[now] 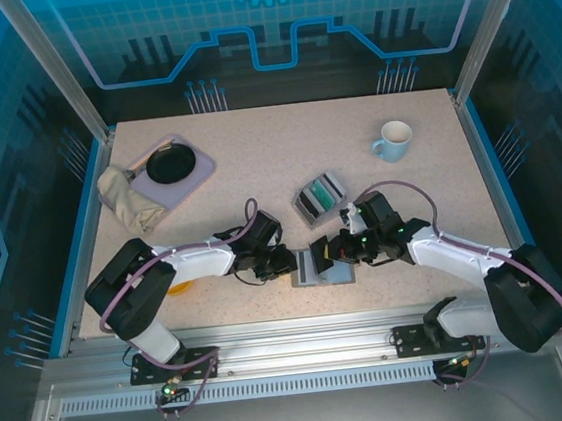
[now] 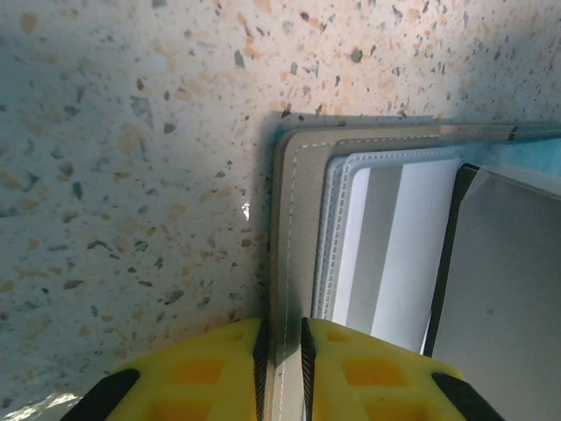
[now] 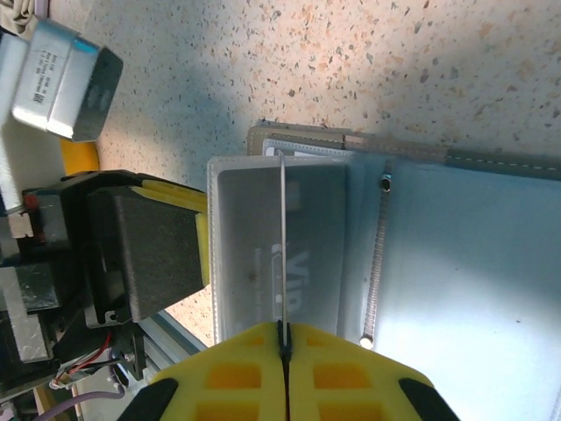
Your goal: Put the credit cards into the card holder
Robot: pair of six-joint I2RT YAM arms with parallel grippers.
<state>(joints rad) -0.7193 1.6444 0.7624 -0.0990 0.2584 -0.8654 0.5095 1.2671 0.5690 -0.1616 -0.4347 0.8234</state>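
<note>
1. Grippers first, top view: found left gripper (image 1: 288, 262) and right gripper (image 1: 339, 252) facing each other across the card holder (image 1: 326, 270), near the front edge of the table (image 1: 253, 133). Logged credit cards (image 1: 312, 199) standing in a clear slotted box (image 1: 331, 187) just beyond the holder, marginally nearer the right arm. Noted mug (image 1: 391, 141) and tray (image 1: 197, 174) well apart, with ample free room around the work.
2. Left wrist view: found left gripper (image 2: 282, 338) narrowed onto the holder's grey stitched border, yellow fingers (image 2: 210, 373) pinching it from both sides. Recorded pale-blue pocket (image 2: 351, 219) just inboard of the grip, running lengthwise away from the fingers.
3. Right wrist view: found right gripper (image 3: 283, 338) closed hard on the held card (image 3: 282, 237), seen edge-on as a thin line; colour not determinable. Judged its long axis as pointing straight ahead from the fingers, over a clear-fronted pocket (image 3: 245, 263) of the open holder; probably close above it, contact unconfirmed. Noted left gripper's body just beside that pocket's left edge, so a tight margin there and open room rightward.
</note>
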